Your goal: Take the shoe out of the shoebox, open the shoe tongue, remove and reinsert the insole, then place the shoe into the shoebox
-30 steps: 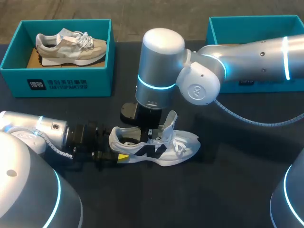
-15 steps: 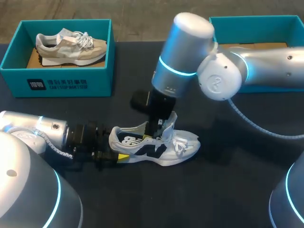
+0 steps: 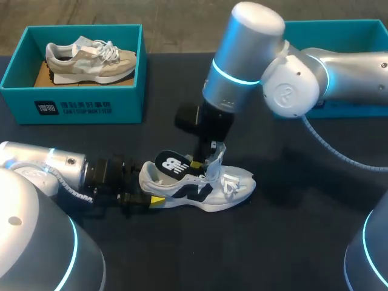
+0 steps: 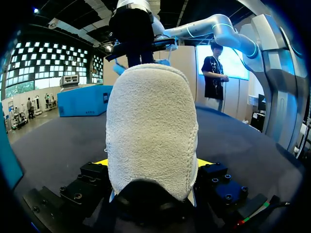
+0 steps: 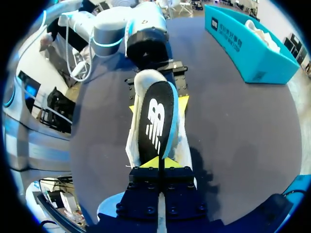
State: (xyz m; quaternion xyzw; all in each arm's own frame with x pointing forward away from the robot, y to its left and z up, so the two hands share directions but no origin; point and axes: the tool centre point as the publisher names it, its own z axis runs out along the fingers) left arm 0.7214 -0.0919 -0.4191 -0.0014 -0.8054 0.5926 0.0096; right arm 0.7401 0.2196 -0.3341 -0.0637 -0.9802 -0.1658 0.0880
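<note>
The white shoe lies on the desk, out of its box, with the tongue raised. The left claw clamps its heel. The right claw pinches the insole, which is tilted up out of the opening. Reinserting it and returning the shoe to the shoebox appear to be left.

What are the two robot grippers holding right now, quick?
Left gripper: closed on the heel of the shoe.
Right gripper: closed on the insole, which sticks up out of the shoe.
</note>
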